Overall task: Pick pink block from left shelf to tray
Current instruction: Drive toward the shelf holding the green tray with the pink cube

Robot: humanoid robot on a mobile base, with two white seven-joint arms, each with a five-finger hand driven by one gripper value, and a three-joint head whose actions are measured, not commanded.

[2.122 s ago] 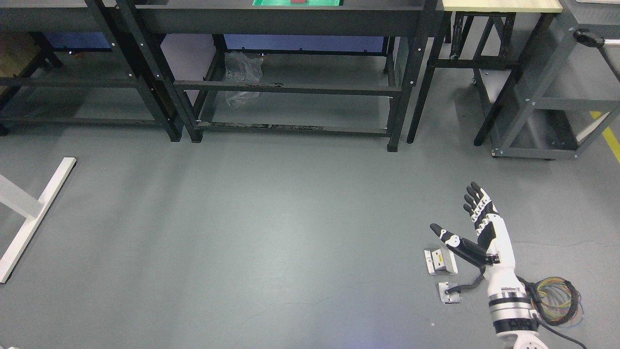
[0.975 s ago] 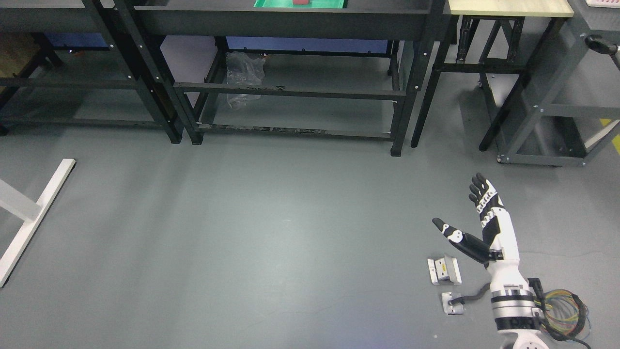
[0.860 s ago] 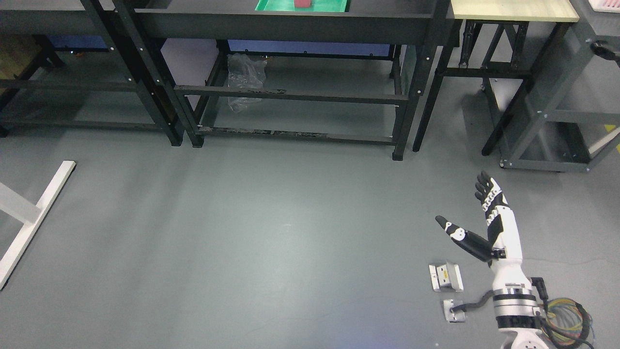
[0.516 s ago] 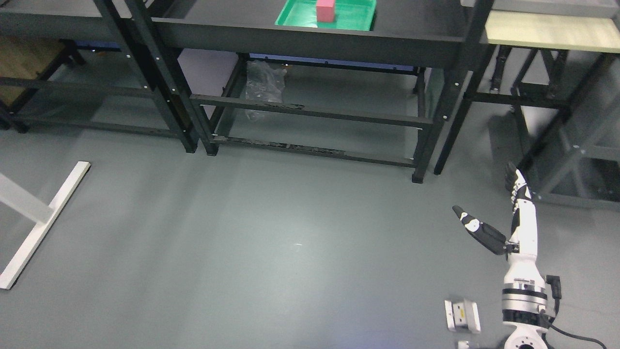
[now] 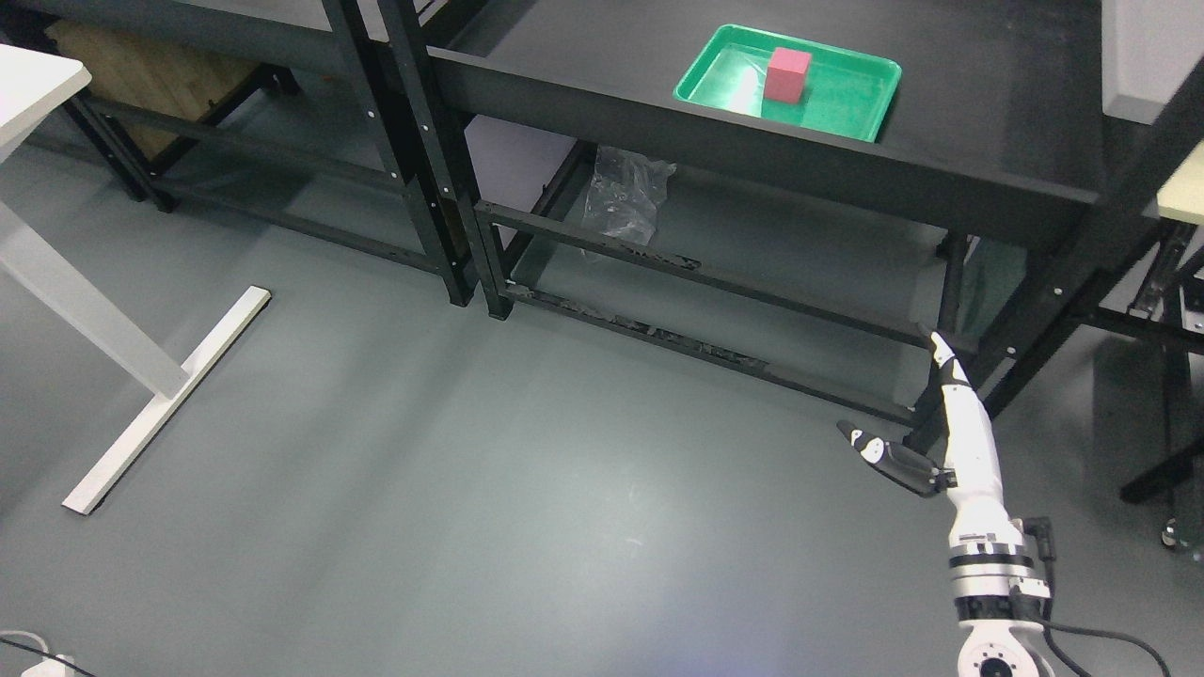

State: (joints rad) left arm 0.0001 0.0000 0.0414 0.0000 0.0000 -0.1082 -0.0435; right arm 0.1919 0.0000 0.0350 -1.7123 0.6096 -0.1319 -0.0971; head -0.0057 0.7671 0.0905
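Observation:
A pink block (image 5: 787,74) stands upright inside a green tray (image 5: 847,108) on the black top of the dark metal shelf (image 5: 941,169) at the upper right. My right hand (image 5: 898,404) hangs low over the grey floor at the lower right, well below and in front of the shelf. Its fingers (image 5: 943,355) point straight up and the thumb (image 5: 879,451) sticks out to the left, holding nothing. The left arm does not show.
A second black shelf frame (image 5: 395,141) stands to the left, and a crumpled plastic bag (image 5: 623,193) lies under the shelf with the tray. A white table leg with its foot (image 5: 160,414) crosses the floor at the left. A pale tabletop edge (image 5: 1183,197) shows at the far right.
The whole picture has shifted down and right as the camera turned up and left, bringing the tray and pink block fully into view. My right hand stays open, now seen edge-on.

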